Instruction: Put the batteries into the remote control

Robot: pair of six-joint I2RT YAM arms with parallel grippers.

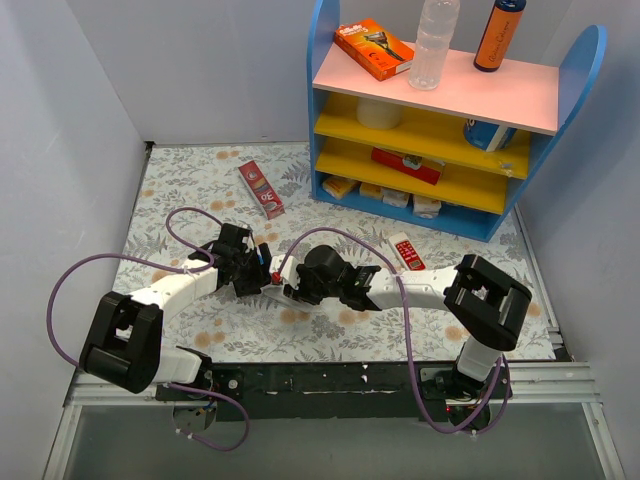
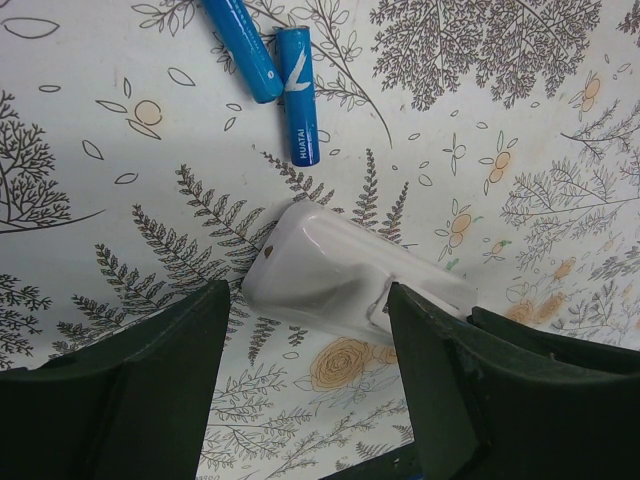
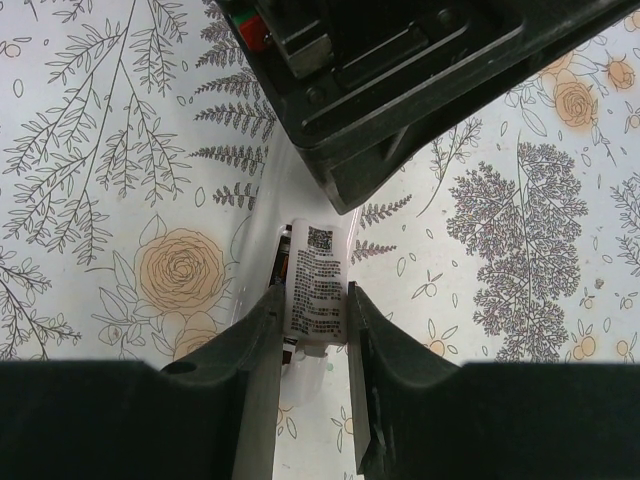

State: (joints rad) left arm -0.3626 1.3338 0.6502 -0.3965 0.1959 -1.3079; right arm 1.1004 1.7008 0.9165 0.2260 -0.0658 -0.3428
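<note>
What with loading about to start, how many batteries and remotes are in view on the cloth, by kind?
Batteries: 2
Remotes: 2 (white remote, red remote)
Total: 4

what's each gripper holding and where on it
Right gripper clamps the white remote's labelled battery cover. Left gripper straddles the remote's rounded end; grip unclear.
</note>
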